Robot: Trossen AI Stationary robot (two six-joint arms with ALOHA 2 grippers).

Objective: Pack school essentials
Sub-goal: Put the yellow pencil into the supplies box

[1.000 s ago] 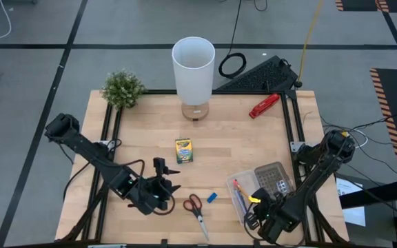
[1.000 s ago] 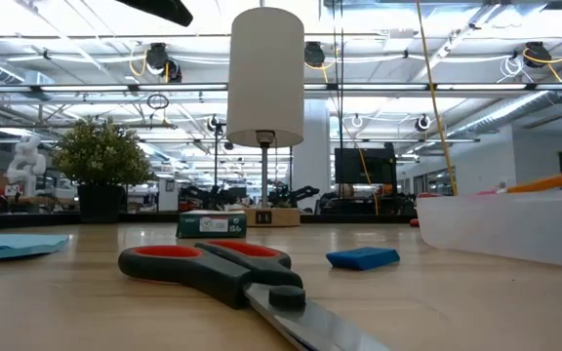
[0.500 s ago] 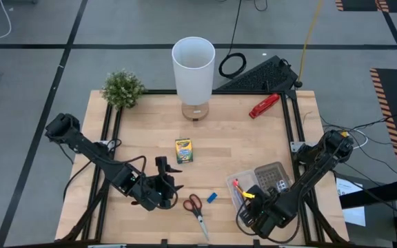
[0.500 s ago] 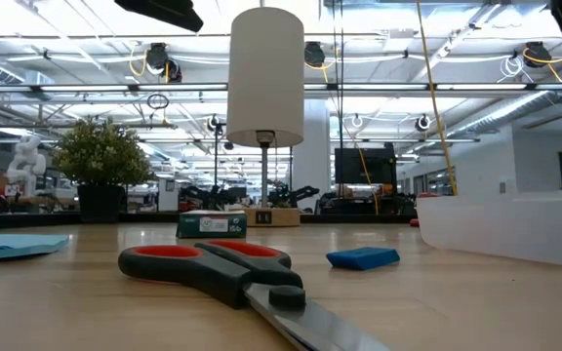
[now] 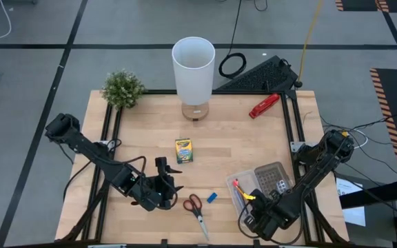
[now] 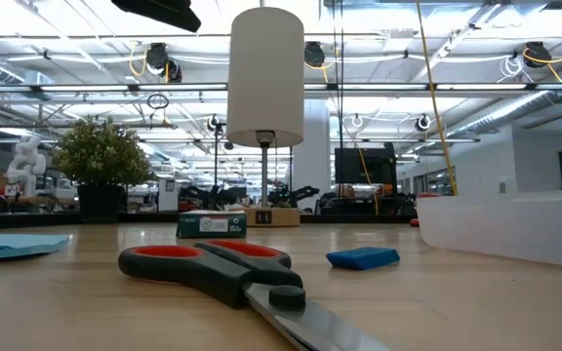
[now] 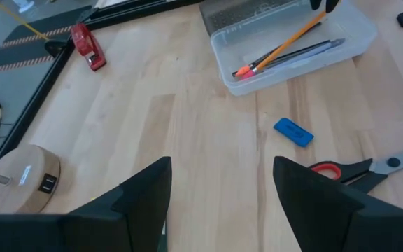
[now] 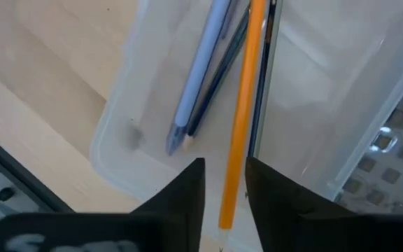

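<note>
On wooden table (image 5: 226, 138): scissors (image 5: 196, 209).

pale wood table (image 5: 226, 148), white lamp shade (image 5: 193, 60), yellow-green crayon box (image 5: 183, 150), black-and-red-handled scissors (image 6: 224, 270) with silver blades, tiny blue eraser (image 7: 293, 131), clear tray (image 7: 348, 35), orange pencil (image 8: 240, 133), red stapler thing (image 5: 263, 106), green plant (image 5: 122, 89), black arms

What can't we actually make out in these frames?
- Orange pencil: right wrist view shows it running between the right gripper fingers; contact is unclear.
- Blue sticky-note pad: low view, cut off by the frame edge; high view, not visible near the left gripper.
- Scissors blades: low view, cut off at the bottom edge.
- Crayon box label: high view, too small to read.
</note>
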